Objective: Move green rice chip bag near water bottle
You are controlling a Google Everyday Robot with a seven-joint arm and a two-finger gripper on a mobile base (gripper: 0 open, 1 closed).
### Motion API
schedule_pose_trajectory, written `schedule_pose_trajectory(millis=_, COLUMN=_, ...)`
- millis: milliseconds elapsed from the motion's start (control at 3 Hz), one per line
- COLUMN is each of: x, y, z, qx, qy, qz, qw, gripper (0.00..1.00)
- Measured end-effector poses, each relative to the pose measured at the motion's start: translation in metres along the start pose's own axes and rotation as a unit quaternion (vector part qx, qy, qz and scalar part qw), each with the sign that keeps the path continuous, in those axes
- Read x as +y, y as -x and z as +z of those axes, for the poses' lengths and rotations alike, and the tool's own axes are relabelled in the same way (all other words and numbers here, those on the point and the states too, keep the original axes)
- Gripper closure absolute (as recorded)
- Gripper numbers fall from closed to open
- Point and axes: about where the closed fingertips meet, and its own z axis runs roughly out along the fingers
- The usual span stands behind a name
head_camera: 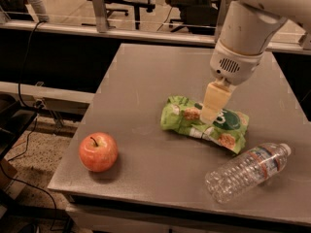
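Observation:
The green rice chip bag (pixel 181 119) lies flat on the grey table (pixel 146 81), right of its middle. The water bottle (pixel 248 171) lies on its side at the front right, its white cap pointing right, a short gap from the bag's right end. My gripper (pixel 210 116) reaches down from the white arm (pixel 245 38) towards the middle of the bag and is open just above it. It hides part of the dark green logo.
A red apple (pixel 98 152) stands near the table's front left corner. The table's front edge runs just below the bottle. Office chairs and a railing stand behind the table, and cables lie on the floor at the left.

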Motion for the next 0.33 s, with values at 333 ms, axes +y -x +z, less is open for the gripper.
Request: schedule_pose_trajectory(millis=333, x=-0.0013, y=0.0023, z=-0.0001, qx=-0.005, qy=-0.004, qz=0.000, qw=1.0000, gripper=0.00)
